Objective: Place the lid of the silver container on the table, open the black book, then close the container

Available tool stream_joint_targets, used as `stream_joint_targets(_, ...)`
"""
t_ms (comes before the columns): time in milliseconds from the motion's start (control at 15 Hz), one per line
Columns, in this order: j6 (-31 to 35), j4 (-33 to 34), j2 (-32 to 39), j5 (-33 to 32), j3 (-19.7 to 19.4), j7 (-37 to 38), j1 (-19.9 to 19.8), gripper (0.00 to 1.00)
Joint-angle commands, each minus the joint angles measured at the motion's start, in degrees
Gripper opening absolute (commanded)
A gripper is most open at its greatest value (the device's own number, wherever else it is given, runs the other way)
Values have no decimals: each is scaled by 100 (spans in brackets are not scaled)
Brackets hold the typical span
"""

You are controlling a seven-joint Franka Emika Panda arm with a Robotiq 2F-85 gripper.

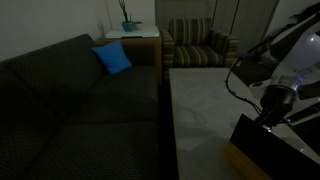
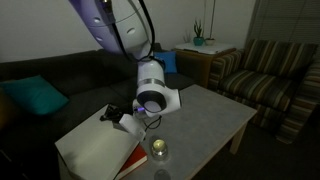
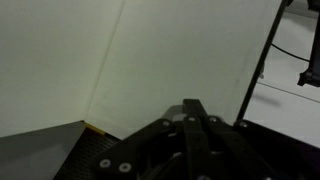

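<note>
- The silver container [image 2: 158, 150] stands on the pale tabletop [image 2: 215, 115] near its closest long edge, just beside the book. The light is too dim to tell whether its lid is on.
- The black book [image 2: 92, 150] lies open at the near end of the tabletop, with its pale pages up and a red side showing along the edge towards the container.
- In the wrist view the fingers [image 3: 190, 110] are pressed together to a point over the pale page, with nothing seen between them.
- The arm [image 2: 150, 95] bends down over the open book from the near long edge.
- Past the tabletop is a dark sofa [image 1: 70, 95] with a blue cushion [image 1: 112, 58].
- Farthest back are a striped armchair [image 1: 195, 45] and a plant [image 1: 128, 20] on a small side table.
</note>
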Motion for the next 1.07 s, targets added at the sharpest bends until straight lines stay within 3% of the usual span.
stream_joint_targets(0,-186,430,277,118,-9,121,133,0)
stream_joint_targets(667,-338,745,377,80,6,306,200,0)
stream_joint_targets(1000,-783,889,387,32,11,249,201,0)
